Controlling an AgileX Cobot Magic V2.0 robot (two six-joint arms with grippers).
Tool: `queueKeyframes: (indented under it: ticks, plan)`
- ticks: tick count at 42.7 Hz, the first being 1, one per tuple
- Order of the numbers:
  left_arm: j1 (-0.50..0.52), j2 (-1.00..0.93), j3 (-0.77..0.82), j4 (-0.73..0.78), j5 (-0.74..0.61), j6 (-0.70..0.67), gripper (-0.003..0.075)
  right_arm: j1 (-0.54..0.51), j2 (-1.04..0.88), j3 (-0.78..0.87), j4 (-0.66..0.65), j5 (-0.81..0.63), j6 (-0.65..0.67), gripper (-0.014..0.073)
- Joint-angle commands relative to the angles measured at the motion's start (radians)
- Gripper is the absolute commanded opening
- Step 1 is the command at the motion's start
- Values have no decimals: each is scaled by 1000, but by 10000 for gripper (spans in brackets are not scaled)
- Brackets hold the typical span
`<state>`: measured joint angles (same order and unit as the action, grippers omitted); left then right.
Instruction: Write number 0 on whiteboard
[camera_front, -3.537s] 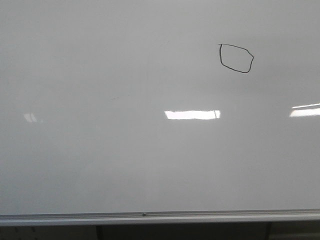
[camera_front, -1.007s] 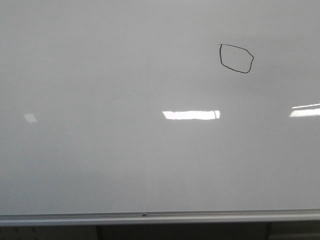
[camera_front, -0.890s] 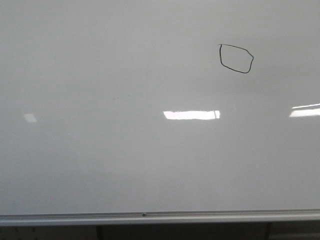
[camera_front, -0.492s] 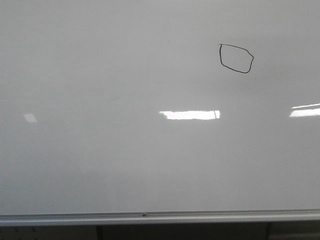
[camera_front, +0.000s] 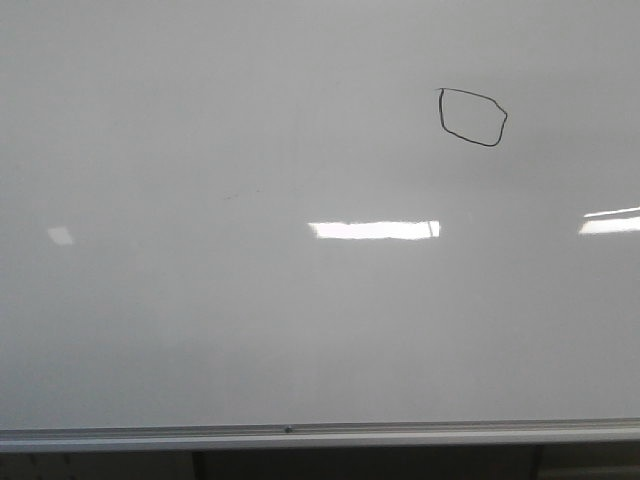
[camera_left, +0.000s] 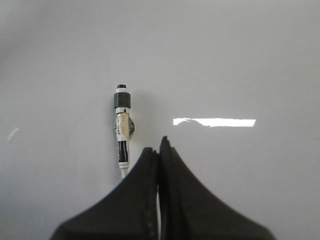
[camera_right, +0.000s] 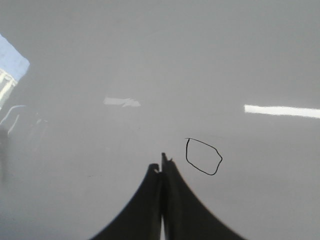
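Observation:
The whiteboard (camera_front: 200, 320) fills the front view, with a silver rail (camera_front: 320, 436) along its lower edge. The number 0 (camera_front: 472, 117), a thin black lopsided loop, sits on it at the upper right. Neither gripper shows in the front view. In the right wrist view my right gripper (camera_right: 162, 162) is shut and empty, its tips just left of the number 0 (camera_right: 203, 157). In the left wrist view my left gripper (camera_left: 160, 145) is shut with nothing seen between its jaws. A black-and-white marker (camera_left: 122, 131) lies on the board beside the left finger, its lower end hidden behind it.
Bright rectangular light reflections (camera_front: 375, 230) lie across the middle and right of the board. A dark strip below the rail marks the board's near edge. A blue-lit patch (camera_right: 11, 62) shows at the side of the right wrist view.
The middle light reflection has stretched a little to the left. The drawn loop has not changed, and no gripper has come into the front view.

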<state>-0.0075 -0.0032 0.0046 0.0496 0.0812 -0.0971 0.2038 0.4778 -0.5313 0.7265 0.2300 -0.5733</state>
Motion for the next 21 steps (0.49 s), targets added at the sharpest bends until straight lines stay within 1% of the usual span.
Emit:
queueKeyframes:
  ticks: [1,5,7,14,18,21]
  plan:
    - [-5,-20,23,0,-89,-8,-20,-6,2,-26,13,-59,-3,-60]
    - [-5,-20,23,0,-89,-8,-20,-6,3,-26,12,-62,-3,-60]
    - [-5,-20,23,0,-89,-8,-20,-6,3,-26,-11,-65,-3,-60]
    - [-5,-20,23,0,-89,-8,-20,-6,-28,3,-157,-60,12,-60]
    - [-5,-20,23,0,-89,-8,-20,-23,-77,68,-240,-66,76,-60]
    - [-5,-20,23,0,-89,-8,-20,-57,-132,138,-306,-76,166,-60]
